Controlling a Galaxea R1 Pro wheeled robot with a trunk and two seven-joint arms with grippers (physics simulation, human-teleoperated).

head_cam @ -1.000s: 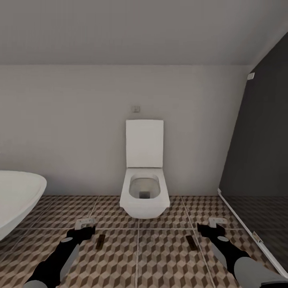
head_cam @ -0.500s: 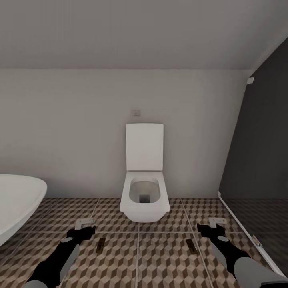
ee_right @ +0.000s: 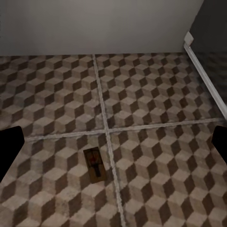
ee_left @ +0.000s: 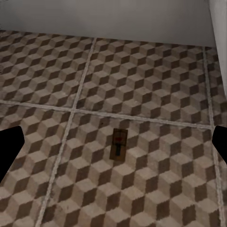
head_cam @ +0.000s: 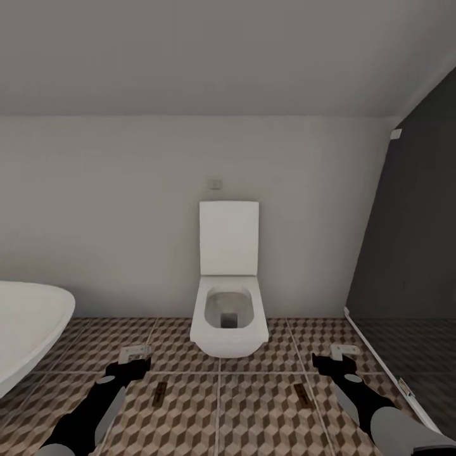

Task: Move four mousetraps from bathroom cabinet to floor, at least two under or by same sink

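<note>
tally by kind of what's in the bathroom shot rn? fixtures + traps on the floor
Mousetraps: 2, one ahead of the left gripper, one ahead of the right gripper
Toilet: 1
Bathtub: 1
Total: 4, all on or above the bathroom floor.

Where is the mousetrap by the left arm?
In the head view, that mousetrap lies flat on the floor, right of the left end effector, in front of the toilet.
</note>
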